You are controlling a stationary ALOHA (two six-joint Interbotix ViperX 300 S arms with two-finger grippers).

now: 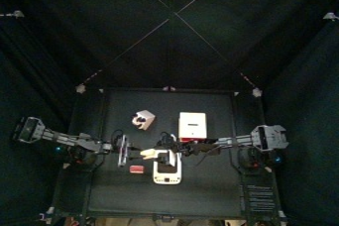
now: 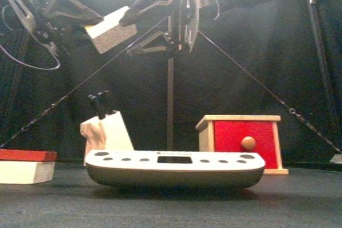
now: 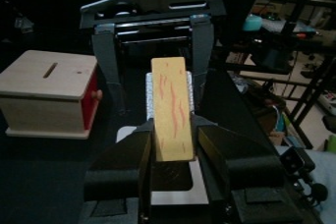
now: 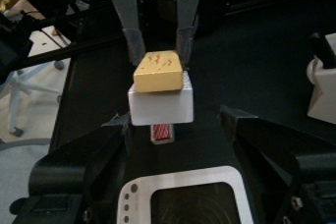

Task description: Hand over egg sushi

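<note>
One egg sushi sits clamped in the left gripper. The right gripper gapes wide around it. Two arms meet above one white device.

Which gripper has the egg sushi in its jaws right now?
The left gripper, shut on the egg sushi; the right gripper stands wide open, gripping nothing.

A robotics lab: black curtains penning a small black table, cluttered shelves beyond.
</note>
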